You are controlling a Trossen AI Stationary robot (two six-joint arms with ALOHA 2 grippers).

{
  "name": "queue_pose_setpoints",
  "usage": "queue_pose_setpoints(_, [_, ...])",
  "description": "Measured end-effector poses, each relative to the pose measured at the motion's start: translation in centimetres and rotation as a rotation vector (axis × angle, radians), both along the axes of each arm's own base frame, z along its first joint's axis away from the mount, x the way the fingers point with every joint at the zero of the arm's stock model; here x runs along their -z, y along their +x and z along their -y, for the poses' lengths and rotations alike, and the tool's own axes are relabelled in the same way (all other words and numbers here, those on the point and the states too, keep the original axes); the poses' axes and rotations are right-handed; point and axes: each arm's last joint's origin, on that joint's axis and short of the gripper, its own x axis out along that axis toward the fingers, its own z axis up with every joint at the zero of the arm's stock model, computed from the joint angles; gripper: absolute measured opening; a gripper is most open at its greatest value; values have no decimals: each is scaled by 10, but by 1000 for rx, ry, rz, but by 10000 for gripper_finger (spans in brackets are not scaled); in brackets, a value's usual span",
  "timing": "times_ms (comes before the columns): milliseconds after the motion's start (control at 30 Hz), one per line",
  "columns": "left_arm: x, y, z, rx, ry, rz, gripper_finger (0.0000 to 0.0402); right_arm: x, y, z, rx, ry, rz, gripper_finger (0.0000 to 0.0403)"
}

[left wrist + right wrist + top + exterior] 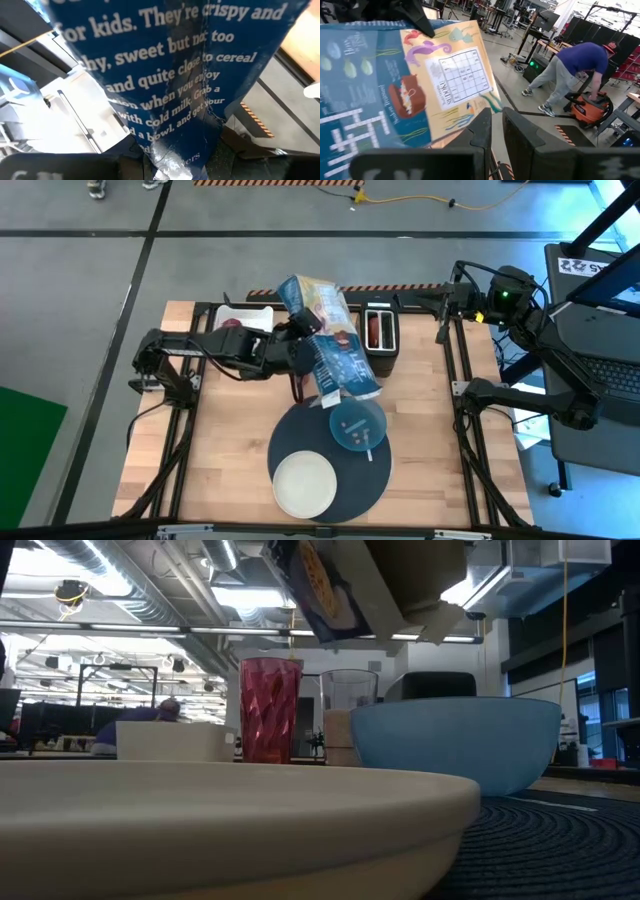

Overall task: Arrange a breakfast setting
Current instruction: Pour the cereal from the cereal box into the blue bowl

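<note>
1. Clamped jaws of the left gripper grasp a blue cereal box, holding it up over the middle of the table and tilted, with its lower end above the bowl.
2. Left of the box, a white tray sits at the table's back edge with something red in it.
3. Below the box, the light-blue bowl rests on the back right part of the round dark placemat; a thin spoon lies on the placemat by the bowl.
4. The white plate lies on the placemat's front left, just beside the bowl.
5. Behind the bowl stand a red tumbler and a clear glass.
6. A black toaster stands just right of the box.
7. The right gripper waits at the table's right side, fingers nearly together, gripping nothing.
</note>
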Motion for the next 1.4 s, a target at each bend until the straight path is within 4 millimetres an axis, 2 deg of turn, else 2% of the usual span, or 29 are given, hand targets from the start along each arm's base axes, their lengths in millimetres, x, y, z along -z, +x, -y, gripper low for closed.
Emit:
queue_pose_setpoints(567, [24,23,21,21,37,-48,111,0,0,0,-7,1,1,50])
queue_pose_setpoints(1400, [26,25,25,60,48,-98,106,0,0,-1,-31,3,2,50])
